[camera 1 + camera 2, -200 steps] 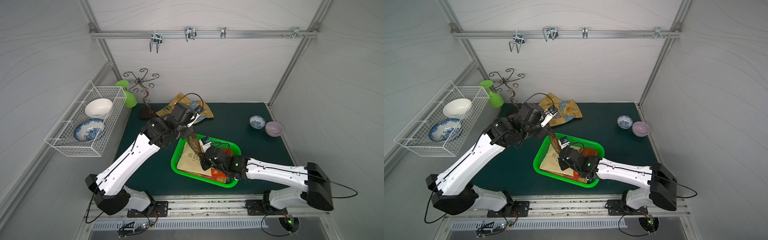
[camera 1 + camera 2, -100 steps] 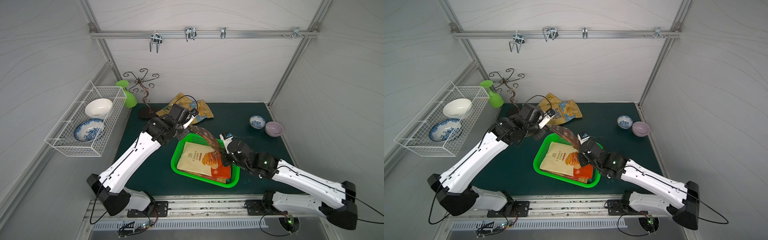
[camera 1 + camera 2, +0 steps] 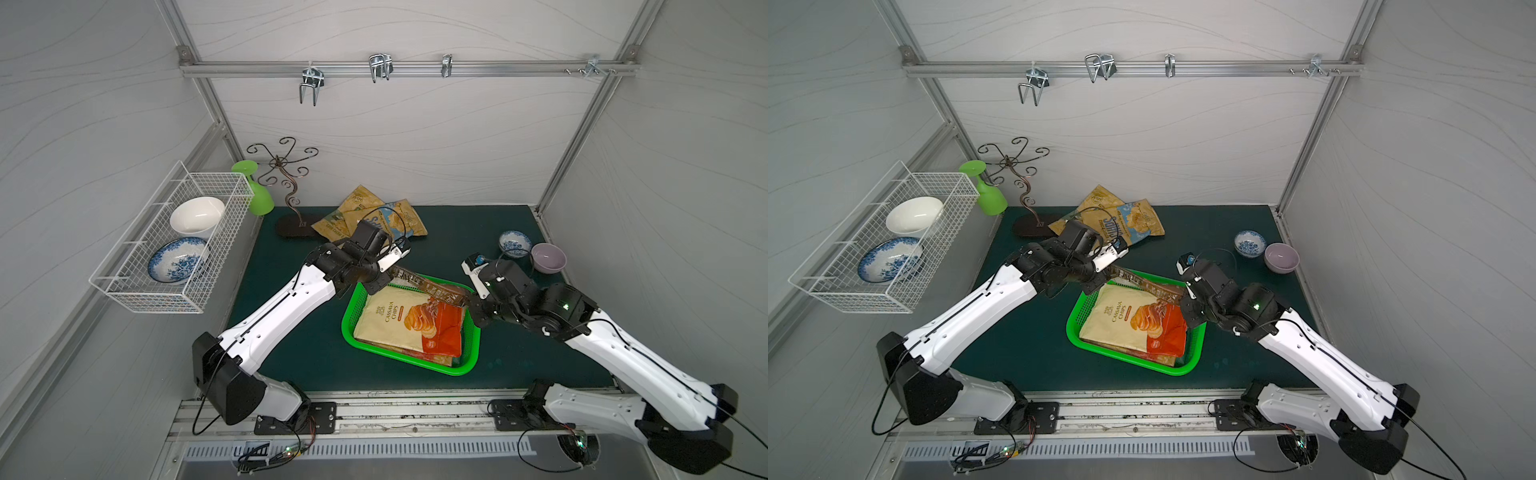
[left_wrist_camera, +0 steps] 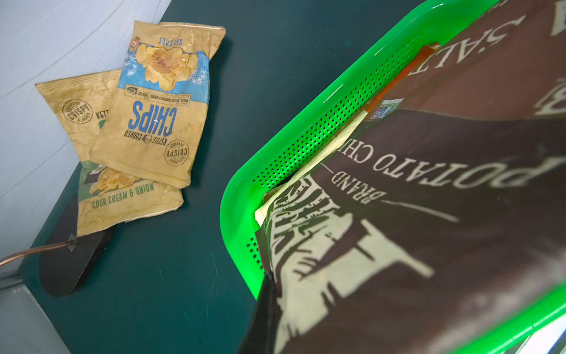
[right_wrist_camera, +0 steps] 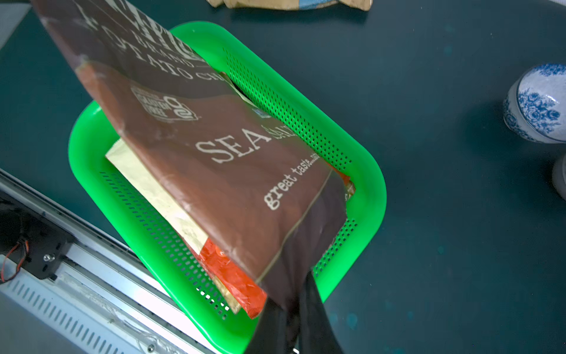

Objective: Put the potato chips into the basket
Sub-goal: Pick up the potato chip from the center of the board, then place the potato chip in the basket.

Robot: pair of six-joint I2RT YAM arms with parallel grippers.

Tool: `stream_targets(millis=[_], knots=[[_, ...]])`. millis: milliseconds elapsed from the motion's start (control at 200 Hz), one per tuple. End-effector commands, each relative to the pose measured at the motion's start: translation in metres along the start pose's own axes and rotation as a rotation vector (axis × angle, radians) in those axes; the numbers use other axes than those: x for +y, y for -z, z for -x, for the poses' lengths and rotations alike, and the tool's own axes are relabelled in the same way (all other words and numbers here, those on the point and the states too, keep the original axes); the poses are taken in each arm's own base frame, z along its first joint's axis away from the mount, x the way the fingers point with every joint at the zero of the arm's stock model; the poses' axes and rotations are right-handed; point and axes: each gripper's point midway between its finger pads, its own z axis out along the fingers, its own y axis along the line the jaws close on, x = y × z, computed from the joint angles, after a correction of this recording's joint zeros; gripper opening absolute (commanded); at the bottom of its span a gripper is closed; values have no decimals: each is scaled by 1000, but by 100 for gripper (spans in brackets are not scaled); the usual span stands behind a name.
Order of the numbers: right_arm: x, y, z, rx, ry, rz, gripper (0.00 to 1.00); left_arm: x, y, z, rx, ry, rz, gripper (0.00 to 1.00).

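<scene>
Far out to the left of the left gripper (image 3: 394, 272), a white wire-mesh rack (image 3: 137, 293) hangs on the wall. Behind that gripper, against the back wall, lie two tan, heavily crinkled chip bags (image 4: 153, 113). The sea-salt one overlaps the sour-cream one, and both lie flat on the dark green matte tabletop (image 3: 316, 365).

The left gripper's jaws are pressed together on one end seam of a brown foil chip bag (image 3: 428, 286), glossy and printed with cream lettering. The bag spans as a slightly twisted band across to the right gripper (image 3: 468, 300), whose black fingers (image 5: 318, 323) pinch the opposite seam and pucker the foil.

Directly beneath the held bag, between both grippers, sits the bright green rectangular plastic basket (image 3: 344, 326). Its corners are rounded, and its walls and floor are dotted with small perforations. Inside it rests a flat stack of bags, topped by a smooth tan-and-orange cassava chip bag (image 3: 399, 320).

Past the right gripper, toward the back corner, a small blue-and-white glazed bowl (image 3: 514, 243) stands just beside a round lilac bowl (image 3: 548, 258).
</scene>
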Motion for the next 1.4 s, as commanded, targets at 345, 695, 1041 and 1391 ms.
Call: stream_targets(millis=[345,695,1041,1391], knots=[[-19,-30,19,11,-17,-25,0,25,-52,-5,0,5,63,0],[-15,-63,3,66,-29,11,0,17,-68,-30,54,-28,47,0],[22,-26,-25,41,-79,277,53,3,-43,-56,58,-28,-1,45],[53,-2,-11,-1,-126,480,65,-48,38,-93,78,-98,-234,95]])
